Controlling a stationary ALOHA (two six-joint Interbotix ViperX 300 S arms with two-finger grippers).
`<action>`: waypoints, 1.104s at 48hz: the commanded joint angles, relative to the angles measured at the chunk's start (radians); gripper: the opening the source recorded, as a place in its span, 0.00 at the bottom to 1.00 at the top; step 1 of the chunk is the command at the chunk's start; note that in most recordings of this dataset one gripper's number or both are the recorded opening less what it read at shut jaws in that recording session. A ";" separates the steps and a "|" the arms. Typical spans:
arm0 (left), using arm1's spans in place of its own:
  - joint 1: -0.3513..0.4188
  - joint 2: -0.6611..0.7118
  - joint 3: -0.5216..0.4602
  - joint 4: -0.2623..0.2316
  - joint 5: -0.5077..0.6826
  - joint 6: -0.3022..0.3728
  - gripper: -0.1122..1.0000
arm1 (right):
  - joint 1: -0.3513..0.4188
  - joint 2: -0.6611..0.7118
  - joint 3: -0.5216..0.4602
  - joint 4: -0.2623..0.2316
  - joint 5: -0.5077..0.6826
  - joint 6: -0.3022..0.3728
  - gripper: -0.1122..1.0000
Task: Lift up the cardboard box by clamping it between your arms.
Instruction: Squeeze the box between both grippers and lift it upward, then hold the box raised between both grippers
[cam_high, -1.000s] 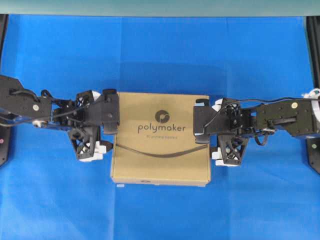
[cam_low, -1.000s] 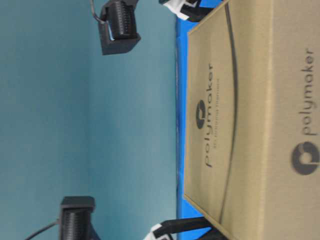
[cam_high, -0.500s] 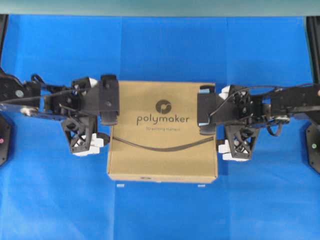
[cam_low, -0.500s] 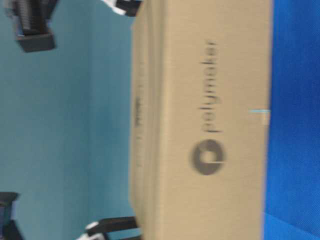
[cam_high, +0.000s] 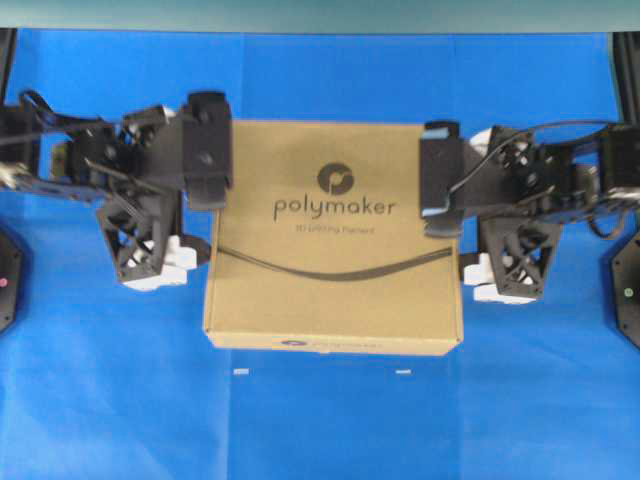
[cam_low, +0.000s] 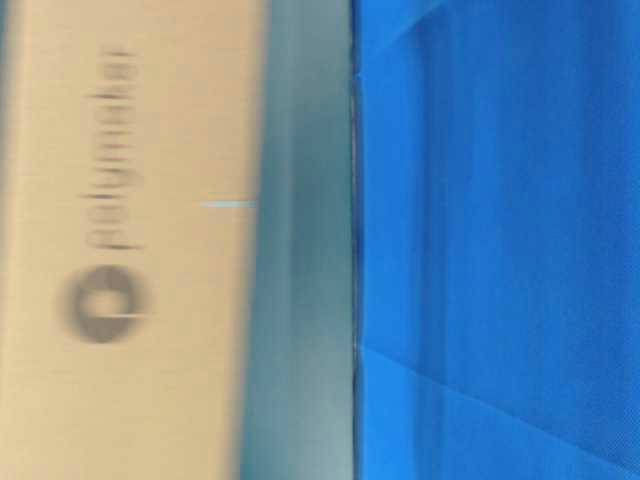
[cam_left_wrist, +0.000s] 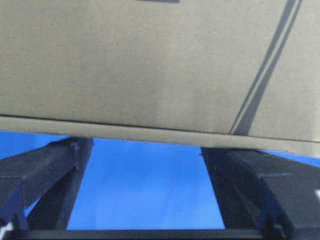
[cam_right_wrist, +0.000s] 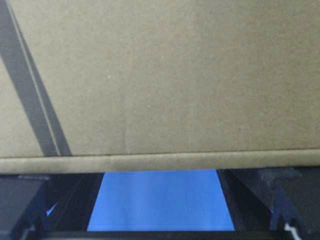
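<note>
The cardboard box (cam_high: 335, 240), flat and brown with the "polymaker" logo and a curved dark line, hangs level above the blue cloth, clamped between the two arms. My left gripper (cam_high: 203, 195) presses on its left side and my right gripper (cam_high: 455, 215) on its right side. In the left wrist view the open left gripper (cam_left_wrist: 147, 145) meets the edge of the box (cam_left_wrist: 150, 65), with only blue cloth between the fingers. The right wrist view shows the same: the right gripper (cam_right_wrist: 160, 175) is open against the box (cam_right_wrist: 165, 75). The table-level view shows the box (cam_low: 130, 240) blurred, apart from the cloth.
The blue cloth (cam_high: 320, 420) covers the whole table. Two small white marks (cam_high: 243, 372) lie on it just in front of the box. A teal wall (cam_high: 320, 15) runs along the back. Black stands (cam_high: 625, 290) sit at the left and right edges.
Both arms have risen with the box pinched between them. It looks larger from overhead, and in the table-level view it has left the cloth.
</note>
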 joint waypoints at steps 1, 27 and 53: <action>0.006 -0.021 -0.117 -0.005 0.015 -0.006 0.86 | -0.006 -0.006 -0.098 0.003 0.011 0.006 0.99; 0.006 0.002 -0.403 -0.005 0.213 -0.008 0.86 | 0.011 0.011 -0.457 0.003 0.307 0.009 0.99; 0.006 0.029 -0.436 -0.003 0.249 -0.006 0.86 | 0.011 0.023 -0.466 0.005 0.322 0.008 0.99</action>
